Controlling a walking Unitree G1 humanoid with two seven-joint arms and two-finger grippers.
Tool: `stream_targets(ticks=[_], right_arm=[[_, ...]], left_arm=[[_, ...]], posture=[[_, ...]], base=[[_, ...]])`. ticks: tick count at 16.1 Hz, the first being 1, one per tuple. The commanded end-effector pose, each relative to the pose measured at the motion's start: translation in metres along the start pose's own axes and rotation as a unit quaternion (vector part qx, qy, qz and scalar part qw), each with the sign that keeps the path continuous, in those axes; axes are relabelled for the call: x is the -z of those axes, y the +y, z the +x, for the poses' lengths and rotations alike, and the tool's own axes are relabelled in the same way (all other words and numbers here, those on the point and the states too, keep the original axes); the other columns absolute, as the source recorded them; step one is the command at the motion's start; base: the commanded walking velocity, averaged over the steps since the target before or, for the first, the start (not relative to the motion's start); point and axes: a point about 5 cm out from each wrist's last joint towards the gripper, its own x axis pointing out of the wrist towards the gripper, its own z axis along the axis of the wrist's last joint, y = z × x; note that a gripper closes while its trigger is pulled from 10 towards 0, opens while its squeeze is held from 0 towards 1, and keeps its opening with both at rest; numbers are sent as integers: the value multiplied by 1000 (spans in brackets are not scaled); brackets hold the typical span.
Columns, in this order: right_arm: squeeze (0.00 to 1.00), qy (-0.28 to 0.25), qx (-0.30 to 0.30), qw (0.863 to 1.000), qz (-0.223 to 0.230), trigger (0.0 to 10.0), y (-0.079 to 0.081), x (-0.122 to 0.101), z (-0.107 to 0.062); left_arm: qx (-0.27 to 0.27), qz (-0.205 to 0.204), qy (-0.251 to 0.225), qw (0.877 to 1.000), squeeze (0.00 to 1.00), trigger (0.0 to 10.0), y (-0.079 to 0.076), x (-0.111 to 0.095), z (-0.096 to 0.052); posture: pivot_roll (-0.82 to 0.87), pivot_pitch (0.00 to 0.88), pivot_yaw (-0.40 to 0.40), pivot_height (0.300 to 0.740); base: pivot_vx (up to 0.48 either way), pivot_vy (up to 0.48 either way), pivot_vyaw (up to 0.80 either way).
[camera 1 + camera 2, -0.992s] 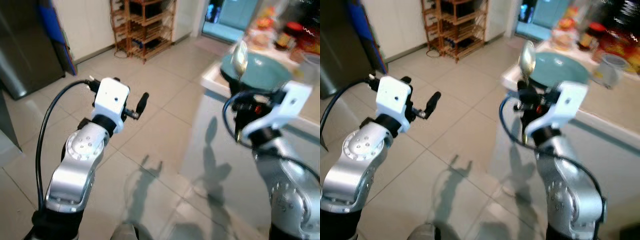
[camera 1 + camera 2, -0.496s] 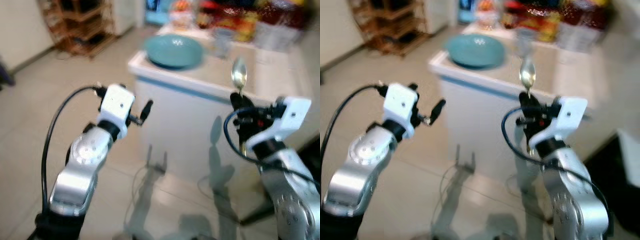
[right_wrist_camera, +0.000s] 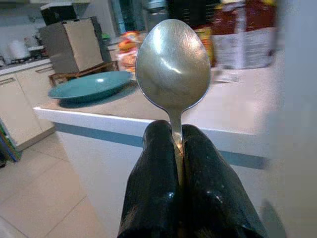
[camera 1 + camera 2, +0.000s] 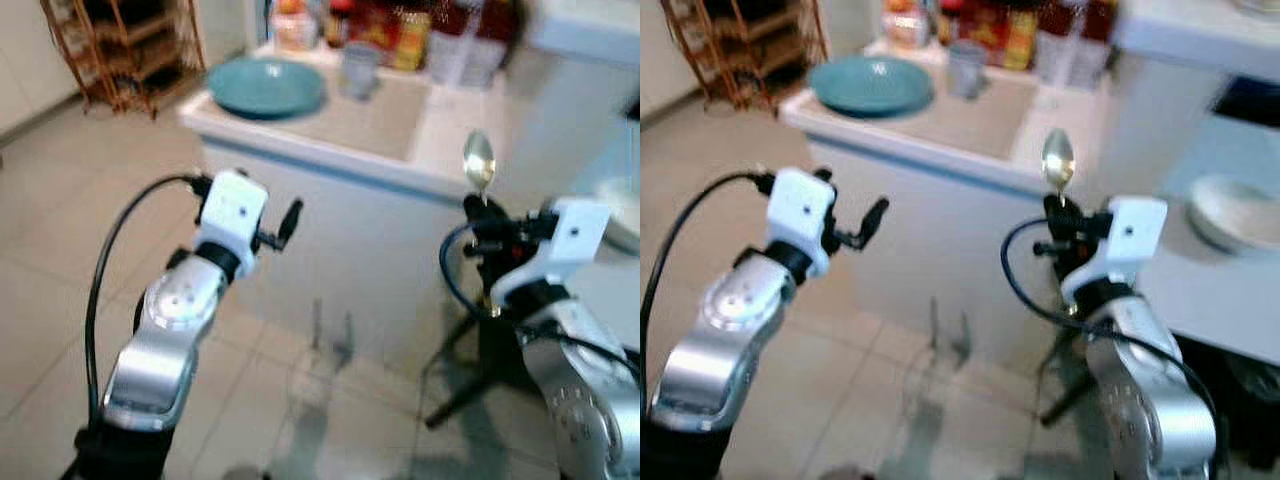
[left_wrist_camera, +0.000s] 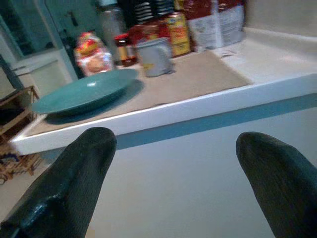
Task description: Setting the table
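My right gripper (image 3: pixel 174 141) is shut on the handle of a metal spoon (image 3: pixel 173 64), bowl pointing up; the spoon (image 4: pixel 479 160) stands before the white table (image 4: pixel 330 165). A teal plate (image 4: pixel 264 85) lies on a beige mat at the table's far left end, with a grey cup (image 4: pixel 359 68) beside it. My left gripper (image 5: pixel 176 163) is open and holds nothing, raised in front of the table's side. The plate (image 5: pixel 84 94) and cup (image 5: pixel 156 57) sit beyond its fingers (image 5: pixel 74 173).
Jars and food packets (image 4: pixel 420 25) line the table's back edge. A white bowl (image 4: pixel 1235 210) rests on a lower surface at the right. A wooden shelf rack (image 4: pixel 120 45) stands at the far left. Tiled floor (image 4: pixel 60 230) lies before the table.
The whole view has swung right, so the table now sits centred. Both arms keep their pose; the spoon stays held upright in the right gripper.
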Motion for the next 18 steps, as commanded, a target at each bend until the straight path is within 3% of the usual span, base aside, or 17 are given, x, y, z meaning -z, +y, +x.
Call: stream_targets(ticks=[1, 10, 12, 18], right_arm=[[0, 6, 21, 1000, -15, 10000, -8, 1, 0], [0, 40, 44, 998, -24, 10000, -9, 13, 0], [0, 47, 40, 998, -25, 10000, -8, 14, 1], [0, 60, 40, 997, -28, 10000, -7, 19, 2]], left_arm=[[8, 4, -8, 1000, 0, 10000, -6, -4, 3], [7, 10, -5, 1000, 0, 10000, -4, -3, 4], [3, -8, 2, 1000, 0, 10000, -4, -2, 4], [3, 17, 9, 1000, 0, 10000, -5, -1, 6]], posture=[[60, 59, -9, 740], [61, 75, -2, 740], [60, 79, -3, 740], [62, 84, 0, 740]], base=[[0, -480, 0], [0, -480, 0], [0, -131, 0], [0, 0, 0]])
